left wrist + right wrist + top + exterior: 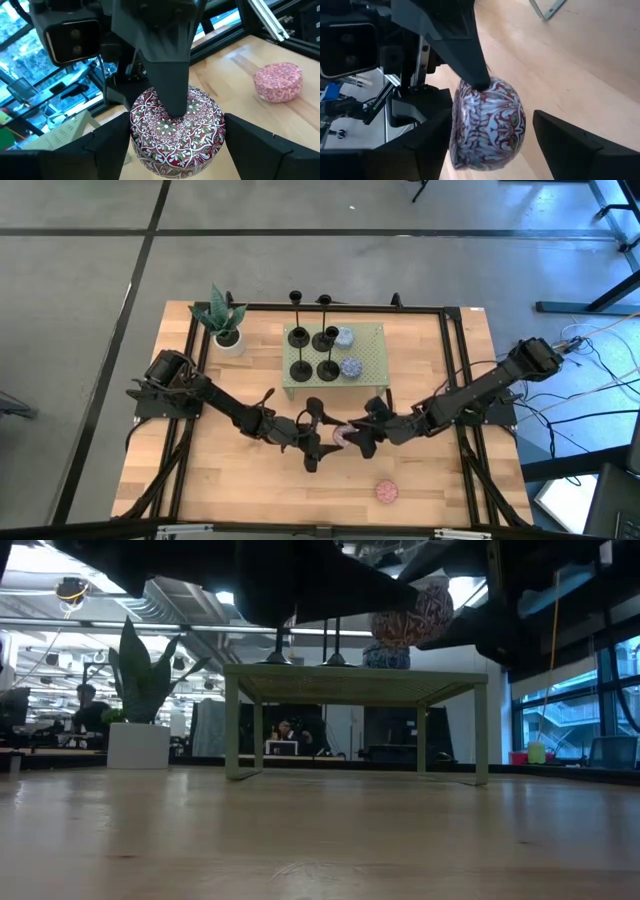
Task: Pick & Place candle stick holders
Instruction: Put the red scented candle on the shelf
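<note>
Several matte-black candle stick holders [300, 370] stand on their disc bases on a small green stand [370, 340] at the table's far middle. No gripper touches them. Over the table's middle, a round red-and-white patterned tin [177, 125] hangs in the air. My left gripper [175, 150] is shut on it. My right gripper [492, 145] meets it from the opposite side, open, with one finger on either side of the tin. A strip of table shows between the tin [487, 125] and one of its fingers [570, 145]. My left gripper pinches the tin's round wall [137, 140] between its two fingers, across its full width and roughly level, from the table's left. The tin is lifted clear of the table [415, 615], its patterned top tilted. My right gripper has one finger [167, 75] lying over the tin's top face. I cannot tell whether it touches.
Two blue speckled pucks [349, 366] share the green stand with the holders. A pink speckled puck [387, 492] lies near the table's front edge. A potted plant [225, 320] stands at the far left corner. A black frame [455, 370] borders the table.
</note>
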